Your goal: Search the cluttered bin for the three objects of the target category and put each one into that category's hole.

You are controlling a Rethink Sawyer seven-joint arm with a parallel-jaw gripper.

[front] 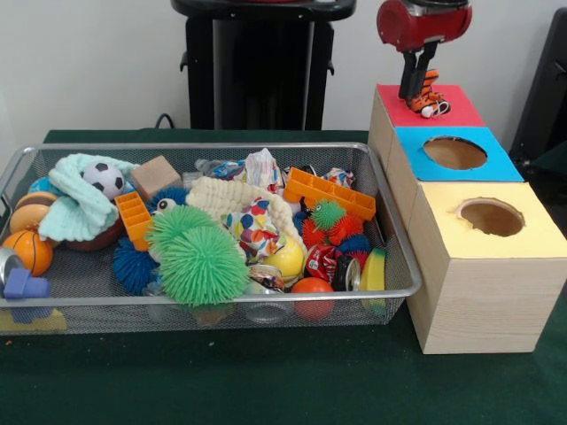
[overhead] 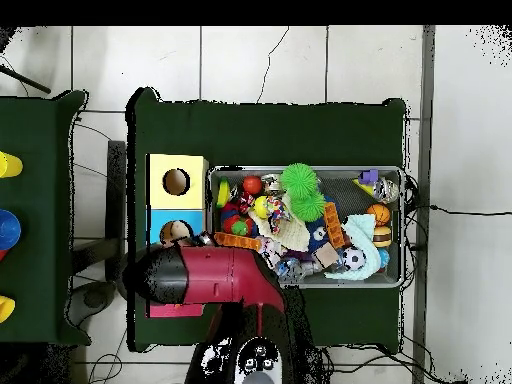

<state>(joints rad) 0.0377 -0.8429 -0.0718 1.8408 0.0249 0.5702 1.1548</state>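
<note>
Silver wire-mesh bin (front: 35, 164) on green tabletop (front: 266, 381), left of three wooden boxes. Inside: knitted mint cloth (front: 75, 208), spiky green rubber ball (front: 204, 264), orange plastic block (front: 330, 193). Gripper (front: 416, 91) above red-topped box (front: 394, 96), clenched on small orange shoe (front: 427, 102).

The bin (front: 209, 297) is silver wire mesh on a dark green table (front: 266, 381), and beside it stand pale wooden boxes topped red (front: 461, 108), blue (front: 496, 168) and yellow (front: 532, 221). In the bin lie a bright green spiky ball (front: 202, 263), a blue spiky ball (front: 133, 266), a black-and-white soccer ball (front: 106, 179), an orange basketball (front: 28, 251), a mint green cloth (front: 75, 212) and an orange plastic block (front: 330, 193). The red and black arm (overhead: 205, 278) carries a dark gripper (front: 416, 81) around a small orange toy shoe (front: 427, 99) with white trim.
</note>
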